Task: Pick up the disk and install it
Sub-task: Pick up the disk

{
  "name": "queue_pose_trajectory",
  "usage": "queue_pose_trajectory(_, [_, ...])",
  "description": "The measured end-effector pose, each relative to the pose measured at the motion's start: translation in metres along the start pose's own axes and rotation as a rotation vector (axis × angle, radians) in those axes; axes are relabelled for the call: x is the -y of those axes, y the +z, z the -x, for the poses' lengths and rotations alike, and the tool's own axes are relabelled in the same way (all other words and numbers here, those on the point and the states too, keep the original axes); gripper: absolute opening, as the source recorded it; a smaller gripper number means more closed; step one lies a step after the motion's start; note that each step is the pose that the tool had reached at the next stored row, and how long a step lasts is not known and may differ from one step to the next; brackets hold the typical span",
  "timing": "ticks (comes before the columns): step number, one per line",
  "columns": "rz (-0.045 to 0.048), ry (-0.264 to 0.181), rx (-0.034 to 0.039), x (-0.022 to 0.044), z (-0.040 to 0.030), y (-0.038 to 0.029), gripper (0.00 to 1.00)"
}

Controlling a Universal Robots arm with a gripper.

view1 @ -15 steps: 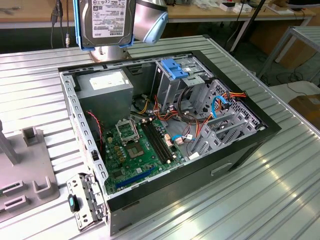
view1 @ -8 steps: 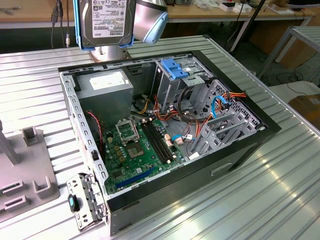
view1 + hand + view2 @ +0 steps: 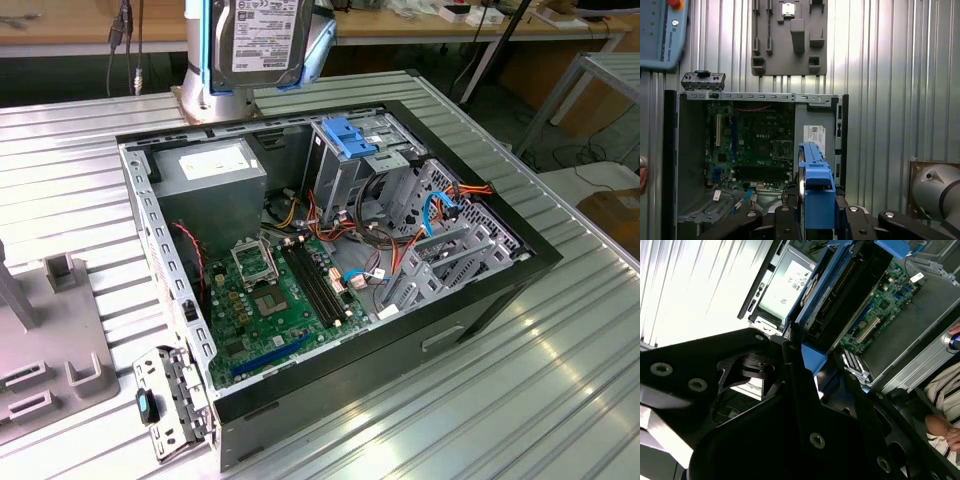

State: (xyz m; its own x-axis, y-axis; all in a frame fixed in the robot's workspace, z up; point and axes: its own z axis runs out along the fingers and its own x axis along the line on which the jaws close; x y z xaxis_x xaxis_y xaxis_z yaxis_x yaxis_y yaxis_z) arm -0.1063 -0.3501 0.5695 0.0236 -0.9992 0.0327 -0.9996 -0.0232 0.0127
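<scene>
- The disk (image 3: 258, 35) is held in the air, up beyond the far edge of the open computer case (image 3: 380, 375) on the desk (image 3: 560, 400). It is not yet in the drive cage (image 3: 340, 170).
- The jaws are clamped on the disk, whose blue carrier rail (image 3: 816, 182) is seen edge-on in the first wrist view. The grip is on smooth plastic, so a slip or twist is judged possible if the disk is knocked.
- Loose wires (image 3: 325, 215) and a thin blue cable (image 3: 432, 210) lie just beside the cage. Snagging or pinching is judged likely if the approach is taken off-line.
- The cage looks narrow. A tilted disk may be jammed against its metal edges or the light-blue latch (image 3: 350, 135).
- A person's striped sleeve (image 3: 945, 385) is seen close to the case in the second wrist view. Contact is a hazard.
</scene>
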Motion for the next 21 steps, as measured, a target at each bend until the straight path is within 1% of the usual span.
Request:
queue_pose_trajectory(1, [0.0001, 0.000, 0.0001, 0.0034, -0.0001, 0.0000, 0.36])
queue_pose_trajectory(2, [0.0002, 0.000, 0.0008, 0.0051, -0.0002, -0.0001, 0.36])
queue_pose_trajectory(7, [-0.0001, 0.000, 0.0073, 0.0054, -0.0001, 0.0000, 0.36])
queue_pose_trajectory(21, [-0.0002, 0.000, 0.0128, 0.0054, -0.0001, 0.0000, 0.36])
